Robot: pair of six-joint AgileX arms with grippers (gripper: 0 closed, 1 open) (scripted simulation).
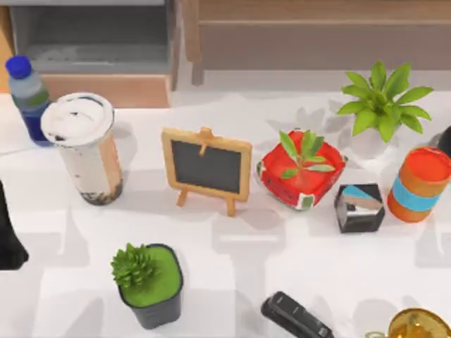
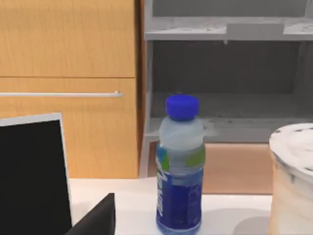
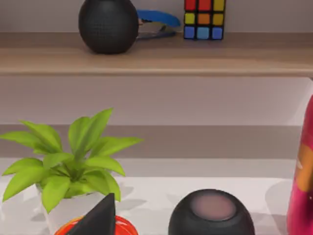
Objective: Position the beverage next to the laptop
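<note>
Beverage (image 1: 83, 146) upright just right of left tool (image 1: 10, 243), finger state indiscernible.

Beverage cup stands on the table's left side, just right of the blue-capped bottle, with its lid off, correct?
Not quite: the beverage cup has its white lid on, as the top view shows. It does stand on the table's left side, just right of the blue-capped bottle.

I see a bottle (image 1: 27, 95) at far left, a chalkboard (image 1: 206, 167) mid-table, a red planter (image 1: 302, 169) beside it, and an orange cylinder (image 1: 420, 184) right.
</note>
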